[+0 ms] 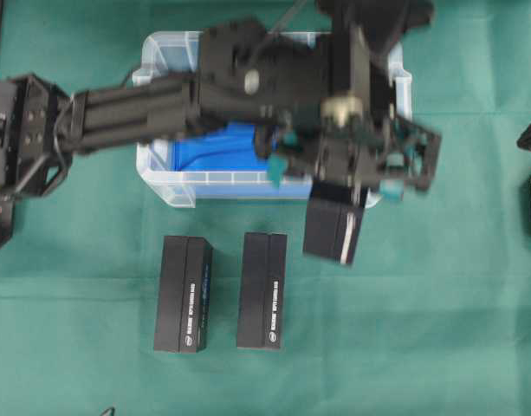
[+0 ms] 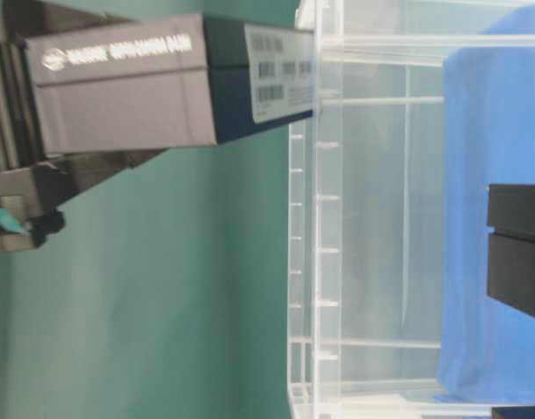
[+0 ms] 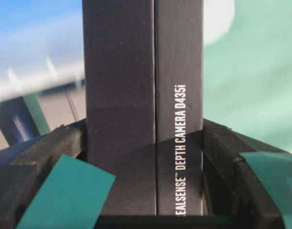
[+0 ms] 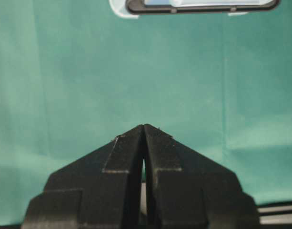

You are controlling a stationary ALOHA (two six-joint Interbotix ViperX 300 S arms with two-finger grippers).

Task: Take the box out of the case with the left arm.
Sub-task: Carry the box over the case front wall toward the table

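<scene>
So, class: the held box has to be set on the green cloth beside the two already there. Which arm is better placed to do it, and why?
Left. Its gripper already clamps the box, lifted clear over the case rim. The right gripper is shut, empty and off to the side.

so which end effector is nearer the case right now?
Left. The left end effector hangs over the case's front right corner, clamped on a black box. The right end effector sits shut over bare cloth, away from it.
</scene>
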